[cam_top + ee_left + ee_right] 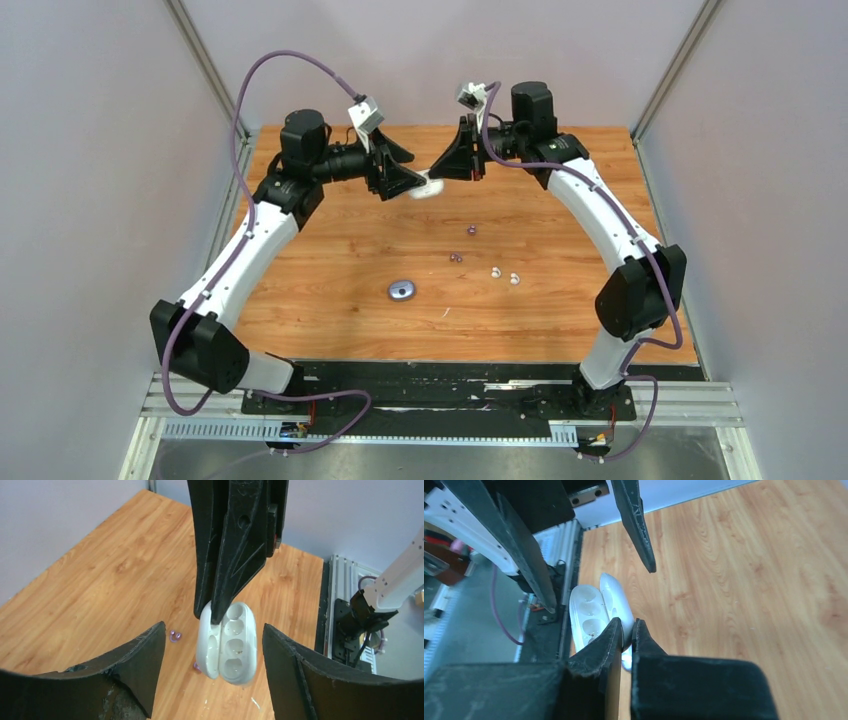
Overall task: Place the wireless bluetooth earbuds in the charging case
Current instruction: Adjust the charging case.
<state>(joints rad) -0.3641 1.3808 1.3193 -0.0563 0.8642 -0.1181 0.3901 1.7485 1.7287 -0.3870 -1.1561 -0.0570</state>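
A white charging case (231, 647) hangs open in the air at the back of the table, its sockets empty; it also shows in the top view (428, 187). My right gripper (628, 626) is shut on one half of the white case (591, 611). My left gripper (212, 630) is open, one finger on either side of the case, not touching it. Two dark purple earbuds (471, 230) (455, 256) and two white earbuds (495, 271) (515, 279) lie loose on the wood. Both purple buds show in the left wrist view (174, 636).
A purple pebble-shaped case (402, 290) lies shut on the table (330, 250), nearer the front and left of the buds. Grey walls stand on both sides. The black base rail (440, 385) runs along the near edge.
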